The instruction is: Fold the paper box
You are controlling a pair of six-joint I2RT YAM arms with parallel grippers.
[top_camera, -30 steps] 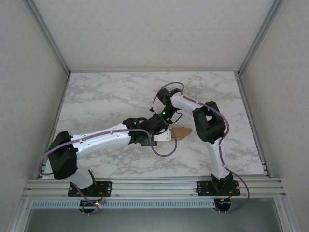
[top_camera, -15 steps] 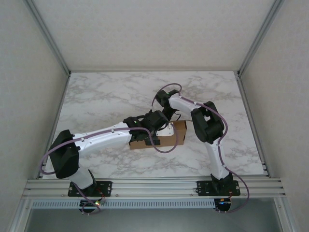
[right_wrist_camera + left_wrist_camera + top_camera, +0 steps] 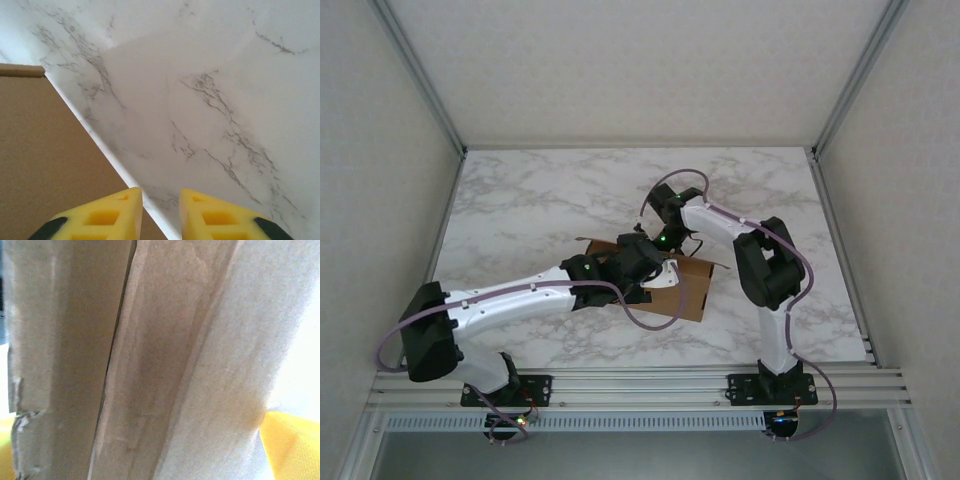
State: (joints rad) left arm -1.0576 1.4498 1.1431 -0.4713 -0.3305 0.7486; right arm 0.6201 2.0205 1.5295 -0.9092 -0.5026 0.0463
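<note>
The paper box (image 3: pixel 690 295) is a plain brown cardboard piece lying mid-table, its corner pointing toward the near right. My left gripper (image 3: pixel 650 268) sits over its middle. In the left wrist view creased cardboard panels (image 3: pixel 150 340) press close to the camera, and the left gripper (image 3: pixel 150 450) stands open with its yellow pads (image 3: pixel 292 440) far apart at the frame's edges. My right gripper (image 3: pixel 667 240) hangs at the box's far side. Its fingers (image 3: pixel 160 192) are open by a narrow gap, astride the edge of a brown panel (image 3: pixel 45 160), with marble visible between them.
The marble table (image 3: pixel 520 200) is bare around the box. Metal frame rails (image 3: pixel 430 250) and white walls bound it left, right and behind. Both arms cross over the table's centre, cables looping above them.
The left gripper has opened wide. The box has swung from a narrow, edge-on shape to a broad panel spread toward the near right. Both arms shifted slightly with it.
</note>
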